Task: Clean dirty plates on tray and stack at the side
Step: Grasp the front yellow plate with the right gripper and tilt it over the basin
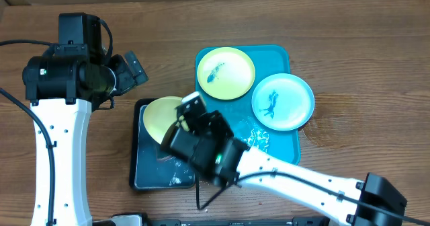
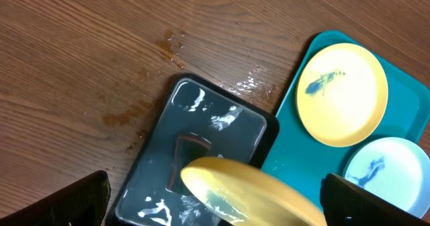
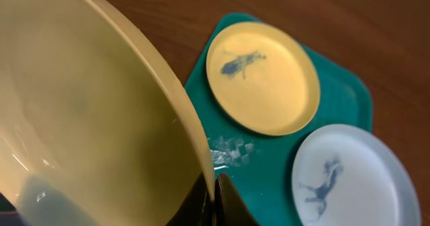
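My right gripper (image 1: 185,115) is shut on the rim of a yellow-green plate (image 1: 161,116) and holds it tilted over the black tray (image 1: 144,175); the pinch shows in the right wrist view (image 3: 213,198), where the held plate (image 3: 80,111) fills the left side. The plate also shows wet in the left wrist view (image 2: 248,192). A second yellow-green plate (image 1: 225,72) and a pale blue plate (image 1: 283,101), both with dark blue smears, lie on the turquoise tray (image 1: 282,54). My left gripper (image 2: 215,216) is open above the black tray, holding nothing.
The black tray (image 2: 201,118) holds shiny water and a dark object. Water drops lie on the wood table (image 2: 171,44) beside it and on the turquoise tray (image 3: 228,152). Bare wood-grain tabletop (image 1: 363,85) lies to the right.
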You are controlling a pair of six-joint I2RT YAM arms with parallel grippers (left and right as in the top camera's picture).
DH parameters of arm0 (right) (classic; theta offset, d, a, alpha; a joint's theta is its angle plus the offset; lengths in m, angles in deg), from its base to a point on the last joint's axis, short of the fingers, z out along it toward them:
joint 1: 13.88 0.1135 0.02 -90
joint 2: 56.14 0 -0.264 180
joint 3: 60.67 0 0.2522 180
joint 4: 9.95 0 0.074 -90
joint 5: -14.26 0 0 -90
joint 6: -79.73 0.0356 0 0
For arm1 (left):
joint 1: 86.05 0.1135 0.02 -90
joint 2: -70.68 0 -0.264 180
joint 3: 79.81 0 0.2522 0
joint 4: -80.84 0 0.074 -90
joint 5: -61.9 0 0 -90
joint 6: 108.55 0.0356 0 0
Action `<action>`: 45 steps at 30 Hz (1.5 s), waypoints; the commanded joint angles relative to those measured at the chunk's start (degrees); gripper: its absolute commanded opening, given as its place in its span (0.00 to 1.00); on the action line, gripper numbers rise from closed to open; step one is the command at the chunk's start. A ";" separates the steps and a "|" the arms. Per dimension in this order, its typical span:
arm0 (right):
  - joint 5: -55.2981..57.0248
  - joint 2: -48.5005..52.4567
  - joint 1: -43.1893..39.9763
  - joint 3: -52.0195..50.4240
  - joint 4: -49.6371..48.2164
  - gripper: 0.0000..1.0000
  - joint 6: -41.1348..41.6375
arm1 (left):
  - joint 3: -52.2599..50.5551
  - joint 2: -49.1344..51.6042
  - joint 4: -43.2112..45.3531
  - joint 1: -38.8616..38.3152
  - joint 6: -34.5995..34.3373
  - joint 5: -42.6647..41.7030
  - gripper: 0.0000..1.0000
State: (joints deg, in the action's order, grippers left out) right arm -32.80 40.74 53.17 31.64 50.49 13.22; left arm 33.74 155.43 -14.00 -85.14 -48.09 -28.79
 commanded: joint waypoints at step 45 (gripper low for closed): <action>26.91 -0.76 12.46 1.05 -5.92 0.04 -9.25 | 1.31 -0.44 1.11 0.68 1.27 -0.79 1.00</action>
State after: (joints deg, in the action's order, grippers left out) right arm -7.76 40.74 65.39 31.64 44.96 3.80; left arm 33.74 155.43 -13.09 -85.14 -48.09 -29.01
